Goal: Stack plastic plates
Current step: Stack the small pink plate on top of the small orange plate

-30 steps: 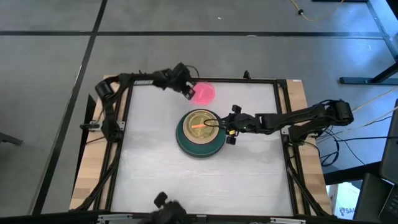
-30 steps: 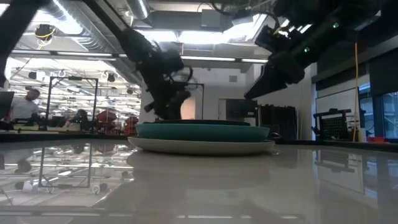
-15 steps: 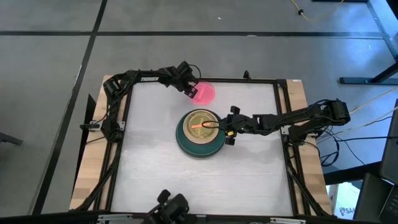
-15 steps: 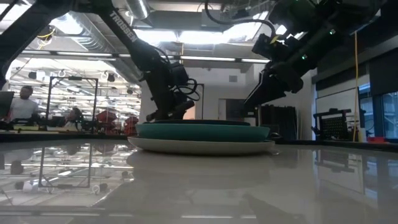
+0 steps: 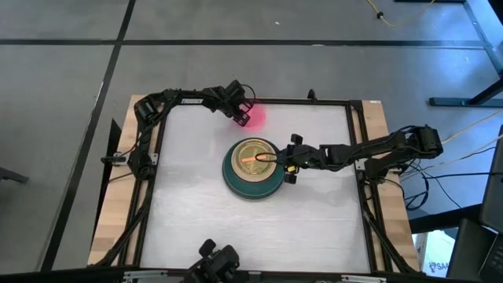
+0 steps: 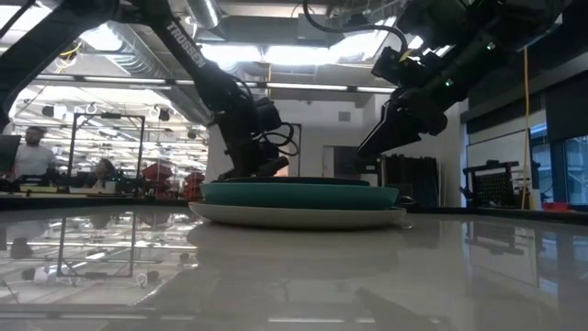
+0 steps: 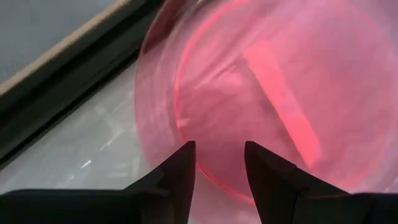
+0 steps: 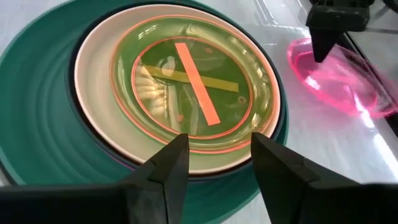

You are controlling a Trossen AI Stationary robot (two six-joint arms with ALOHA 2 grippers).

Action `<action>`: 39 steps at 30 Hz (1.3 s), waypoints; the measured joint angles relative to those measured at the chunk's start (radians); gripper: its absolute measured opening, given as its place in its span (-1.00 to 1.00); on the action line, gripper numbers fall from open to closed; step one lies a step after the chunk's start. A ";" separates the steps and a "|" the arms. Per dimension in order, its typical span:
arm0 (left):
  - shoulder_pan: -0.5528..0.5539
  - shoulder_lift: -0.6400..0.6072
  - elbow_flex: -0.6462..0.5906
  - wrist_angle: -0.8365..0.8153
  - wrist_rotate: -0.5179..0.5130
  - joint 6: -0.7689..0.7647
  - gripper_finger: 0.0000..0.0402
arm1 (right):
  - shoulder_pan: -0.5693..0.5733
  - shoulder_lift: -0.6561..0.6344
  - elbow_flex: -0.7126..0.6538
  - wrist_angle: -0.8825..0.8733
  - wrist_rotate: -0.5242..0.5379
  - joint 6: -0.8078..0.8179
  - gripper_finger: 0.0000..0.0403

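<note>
A stack of plates (image 5: 251, 170) stands mid-table: a wide dark green plate (image 8: 37, 124) low down, a peach one above it, and a light green small plate (image 8: 193, 87) with an orange rim showing on top. In the low view the stack (image 6: 299, 195) rests on a pale bottom plate. The small pink plate (image 5: 258, 116) lies flat near the far edge. My left gripper (image 5: 242, 112) is open and low over that plate's left rim (image 7: 186, 186). My right gripper (image 5: 289, 161) is open, hovering above the stack's right edge. My left gripper (image 7: 219, 165) comes at the pink plate's left rim slanting down from the table's left, fingers apart. One fingertip (image 7: 185, 155) stands over the rim wall, the other over the plate's floor. I cannot tell whether either one touches it.
The black frame rail (image 7: 74, 81) of the table runs close behind the pink plate at the far edge (image 5: 299, 101). Bare tabletop spreads toward the near, left and right sides of the stack. People and racks show in the room beyond in the low view.
My left gripper has moved right and down toward the pink plate and now covers its left part. My right gripper has dropped slightly toward the stack and otherwise held its place. The stack has not moved.
</note>
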 joint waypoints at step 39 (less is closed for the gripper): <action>0.057 -0.082 -0.119 0.011 0.071 0.000 -0.61 | -0.001 -0.001 0.000 -0.001 -0.008 -0.002 -0.18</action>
